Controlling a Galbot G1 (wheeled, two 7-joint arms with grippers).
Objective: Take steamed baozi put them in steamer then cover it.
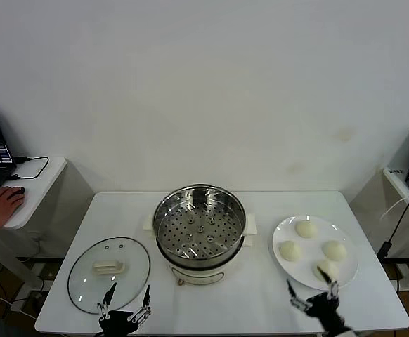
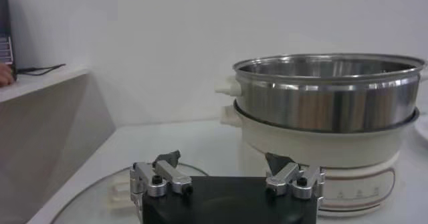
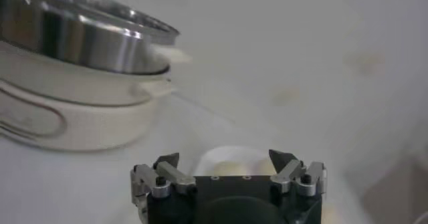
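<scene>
My right claw (image 1: 310, 293), fingers apart, hovers by the nearest cream-white round dough bun (image 1: 327, 269); off-centre pinch could roll it off the flat white plate (image 1: 283, 263). Left claw (image 1: 126, 297) apart, idle.

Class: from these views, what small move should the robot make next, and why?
Probably lower the open right claw onto the nearest baozi on the plate. All four buns sit there, the steamer is empty, and the cover lies aside.
</scene>
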